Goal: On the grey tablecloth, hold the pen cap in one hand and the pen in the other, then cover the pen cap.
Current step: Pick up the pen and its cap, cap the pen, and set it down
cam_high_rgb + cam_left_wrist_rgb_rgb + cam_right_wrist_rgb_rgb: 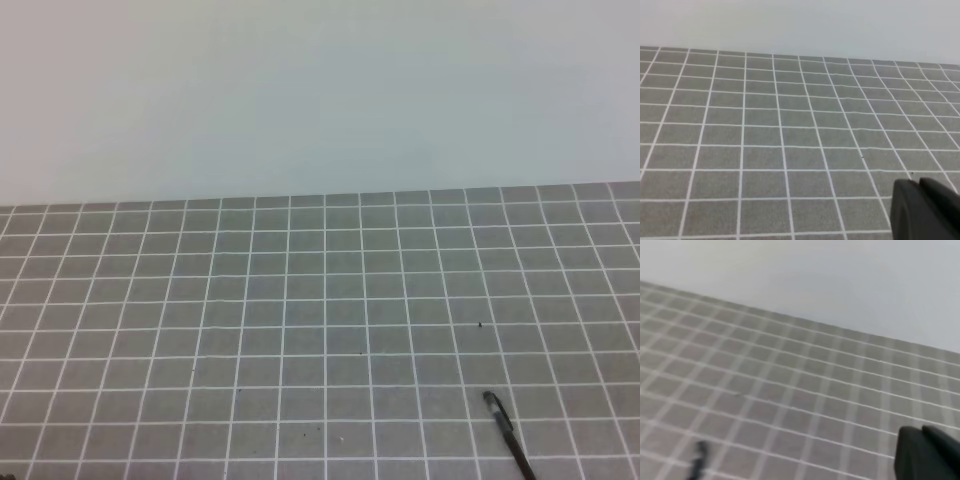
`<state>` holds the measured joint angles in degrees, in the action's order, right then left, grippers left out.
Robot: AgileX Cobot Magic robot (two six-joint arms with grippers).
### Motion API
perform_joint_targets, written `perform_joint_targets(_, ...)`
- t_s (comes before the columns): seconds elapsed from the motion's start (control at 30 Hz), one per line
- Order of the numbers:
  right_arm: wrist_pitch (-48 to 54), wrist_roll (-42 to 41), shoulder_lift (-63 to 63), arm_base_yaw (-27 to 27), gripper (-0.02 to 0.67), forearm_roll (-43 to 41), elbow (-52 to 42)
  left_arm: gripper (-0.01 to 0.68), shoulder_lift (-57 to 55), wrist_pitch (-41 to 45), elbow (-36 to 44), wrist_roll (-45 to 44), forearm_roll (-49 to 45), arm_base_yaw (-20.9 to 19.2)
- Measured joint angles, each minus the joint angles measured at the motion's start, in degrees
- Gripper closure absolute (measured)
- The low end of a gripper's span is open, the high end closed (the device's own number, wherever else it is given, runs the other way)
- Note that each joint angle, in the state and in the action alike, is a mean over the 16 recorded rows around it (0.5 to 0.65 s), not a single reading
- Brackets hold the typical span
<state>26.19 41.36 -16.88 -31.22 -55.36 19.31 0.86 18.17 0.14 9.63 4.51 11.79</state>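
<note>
One pen (509, 434) is showing from overhead, lying slantwise on the grey tablecloth (300, 320) near the front right, its lower end running off the bottom edge. Whether the pen cap is sitting on its upper end I cannot tell. No arm is reaching into this view.

One dark gripper (926, 210) is poking into the left wrist view at the lower right corner, its fingers pressed together with nothing between them, hanging above the cloth.

One more closed gripper (929, 454) is sitting in the right wrist view's lower right corner, gripping nothing, while the pen (698, 462) is appearing blurred at the lower left, well apart from it.
</note>
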Motion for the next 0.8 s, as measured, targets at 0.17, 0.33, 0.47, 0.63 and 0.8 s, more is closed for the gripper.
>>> perform_joint_targets(0.17, -1.87, 2.16, 0.00, 10.26, 0.641, 1.50, 0.00, 0.675, 0.00, -0.03, 0.00, -0.01, 0.00, 0.00)
perform_joint_targets(0.33, -4.67, 4.55, 0.00, 19.58, 0.641, 3.60, 0.00, 0.675, 0.00, 0.00, 0.00, -0.01, 0.00, 0.00)
perform_joint_targets(0.47, -8.10, 5.63, 0.00, 23.90, 0.641, 5.00, -0.33, 0.675, 0.00, 0.00, 0.00, -0.01, 0.00, 0.00)
perform_joint_targets(0.63, -12.44, 3.12, 0.03, 25.32, 0.641, 6.84, -2.44, 0.675, 0.00, 0.00, 0.00, -0.01, 0.00, 0.00)
perform_joint_targets(0.8, -15.43, -7.52, 0.75, 25.33, 0.641, 15.14, -6.09, 0.675, 0.00, 0.06, 0.00, 0.00, 0.00, 0.00)
